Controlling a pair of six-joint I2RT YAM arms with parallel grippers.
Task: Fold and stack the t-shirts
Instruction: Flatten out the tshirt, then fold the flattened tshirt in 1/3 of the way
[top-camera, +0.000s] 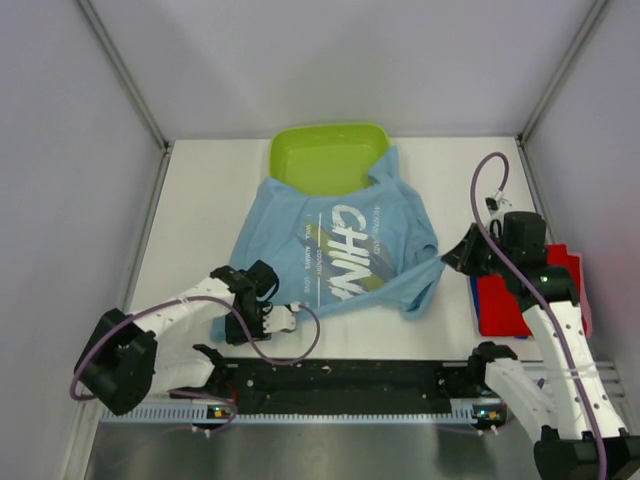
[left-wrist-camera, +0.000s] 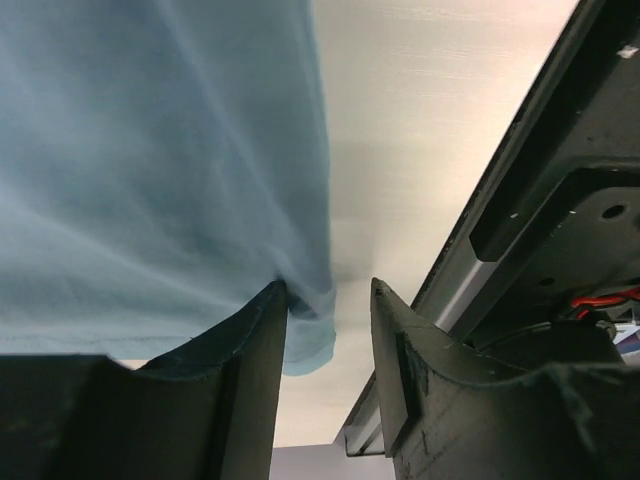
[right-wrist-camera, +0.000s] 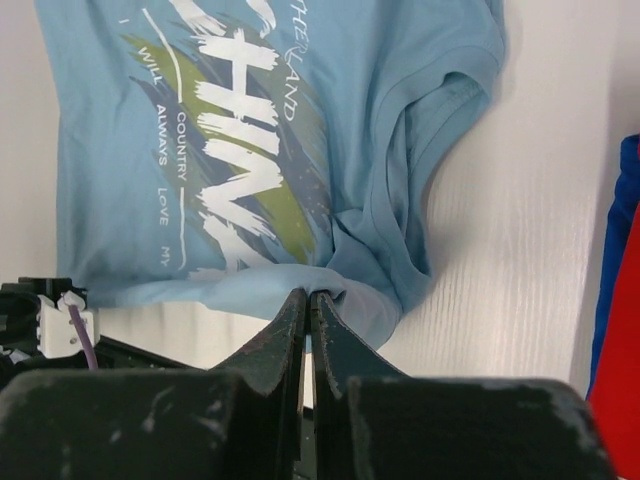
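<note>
On a white table (top-camera: 200, 200), a light blue t-shirt (top-camera: 330, 250) lies lettering up, its far edge overlapping a lime-green basin (top-camera: 320, 155). A folded red tee (top-camera: 500, 305) and a darker blue tee (right-wrist-camera: 625, 230) sit at right. The right gripper (right-wrist-camera: 308, 295) pinches the light blue shirt's right edge, jaws closed. The left gripper (left-wrist-camera: 330, 290) stands with its jaws apart at the hem.

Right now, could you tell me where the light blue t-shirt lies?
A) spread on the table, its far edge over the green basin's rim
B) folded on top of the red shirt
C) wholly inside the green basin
A: the light blue t-shirt lies spread out, its far edge overlapping the near rim of the green basin.
</note>
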